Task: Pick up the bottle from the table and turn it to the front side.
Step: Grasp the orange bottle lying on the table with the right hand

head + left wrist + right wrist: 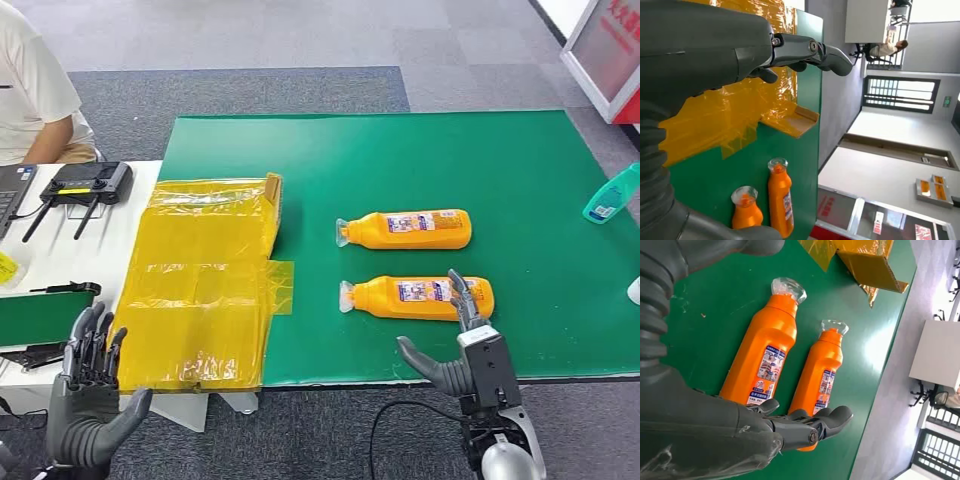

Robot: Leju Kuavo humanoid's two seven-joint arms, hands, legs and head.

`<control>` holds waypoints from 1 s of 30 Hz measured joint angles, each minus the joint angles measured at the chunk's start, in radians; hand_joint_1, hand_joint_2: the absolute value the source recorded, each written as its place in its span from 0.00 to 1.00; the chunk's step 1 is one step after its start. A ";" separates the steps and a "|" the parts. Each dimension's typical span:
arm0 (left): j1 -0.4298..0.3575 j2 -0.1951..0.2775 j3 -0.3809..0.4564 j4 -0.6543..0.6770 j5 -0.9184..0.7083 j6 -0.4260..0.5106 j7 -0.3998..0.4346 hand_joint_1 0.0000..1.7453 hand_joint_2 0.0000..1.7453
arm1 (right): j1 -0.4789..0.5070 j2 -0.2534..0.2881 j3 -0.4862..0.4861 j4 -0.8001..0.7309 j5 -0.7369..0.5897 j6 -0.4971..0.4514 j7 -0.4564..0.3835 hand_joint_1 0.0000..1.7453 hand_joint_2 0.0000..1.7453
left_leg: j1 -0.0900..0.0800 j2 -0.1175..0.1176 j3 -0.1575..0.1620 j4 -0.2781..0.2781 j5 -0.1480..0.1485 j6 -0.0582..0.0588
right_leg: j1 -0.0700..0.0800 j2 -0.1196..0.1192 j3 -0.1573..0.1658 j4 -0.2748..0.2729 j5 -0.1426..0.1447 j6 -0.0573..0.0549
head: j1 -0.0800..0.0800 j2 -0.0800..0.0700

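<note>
A green worktop (528,160) carries two orange bottles lying on their sides, caps to the left: the near bottle (419,297) and the far bottle (407,229), parallel and a little apart. At the left edge lies a flattened box wrapped in yellow film (204,285), overhanging onto a white side table (113,240). At the far right edge lies a teal bottle (611,195), and just below it what may be a white object (634,291), cut off.
</note>
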 joint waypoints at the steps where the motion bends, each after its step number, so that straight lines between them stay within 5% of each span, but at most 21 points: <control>1: 0.000 0.000 0.000 0.000 -0.005 -0.001 0.000 0.00 1.00 | 0.000 0.000 0.000 0.000 0.002 -0.001 0.002 0.00 1.00 | 0.000 0.000 0.000 0.000 0.000 0.000 | 0.000 0.000 0.000 0.000 0.000 0.000 | 0.000 0.000; 12: -0.003 0.000 -0.003 0.013 -0.053 -0.031 -0.012 0.00 1.00 | -0.020 -0.028 0.020 0.022 0.164 -0.070 0.042 0.00 1.00 | 0.000 0.000 0.000 0.000 0.000 0.000 | 0.000 0.000 0.000 0.000 0.000 0.000 | 0.000 0.000; 22: -0.021 0.007 -0.006 0.039 -0.054 -0.050 -0.018 0.00 1.00 | -0.097 -0.172 0.105 0.092 0.520 -0.177 0.189 0.00 1.00 | 0.000 0.000 0.000 0.000 0.000 0.000 | 0.000 0.000 0.000 0.000 0.001 0.000 | 0.000 0.000; 30: -0.063 0.051 -0.046 0.086 -0.031 -0.012 -0.023 0.00 1.00 | -0.318 -0.358 0.285 0.272 0.689 -0.121 0.309 0.00 1.00 | 0.000 0.000 0.000 0.000 0.003 0.002 | 0.000 0.000 0.000 0.000 0.003 0.002 | 0.000 0.000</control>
